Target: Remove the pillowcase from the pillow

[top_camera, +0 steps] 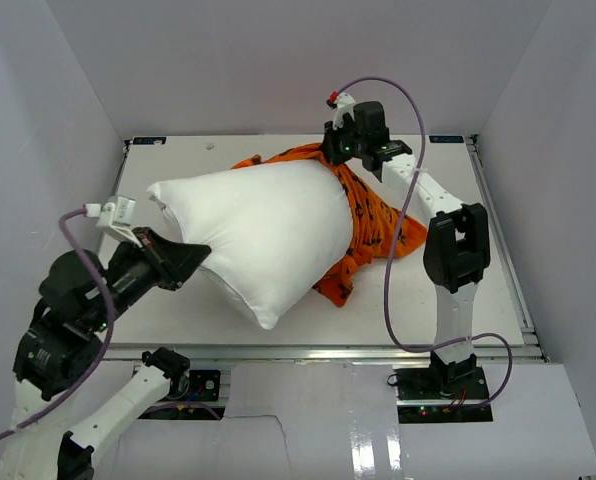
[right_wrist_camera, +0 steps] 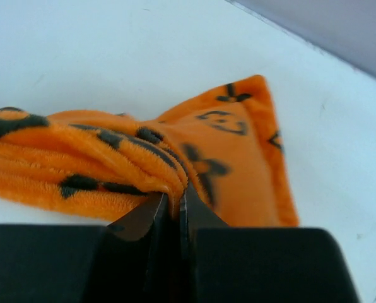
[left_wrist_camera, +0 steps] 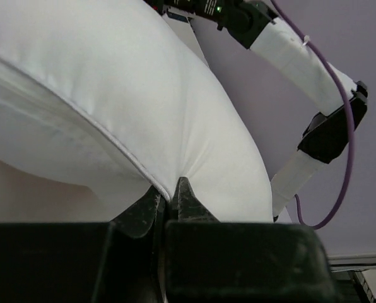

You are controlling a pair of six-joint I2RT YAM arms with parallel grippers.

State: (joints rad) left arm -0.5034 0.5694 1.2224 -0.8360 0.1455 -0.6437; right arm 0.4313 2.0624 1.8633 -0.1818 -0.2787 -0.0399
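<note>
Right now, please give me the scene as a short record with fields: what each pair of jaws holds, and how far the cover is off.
left jaws: shut on the pillow, at its edge seam
right jaws: shut on a fold of the pillowcase
pillowcase: bunched at the pillow's right end, partly lying on the table
pillow: mostly bare
unclear: whether the pillow's right end is inside the pillowcase or only over it

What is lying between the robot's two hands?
In the top view, the white pillow fills the stretch from the left hand to the right hand, with the orange pillowcase bunched at that end.
</note>
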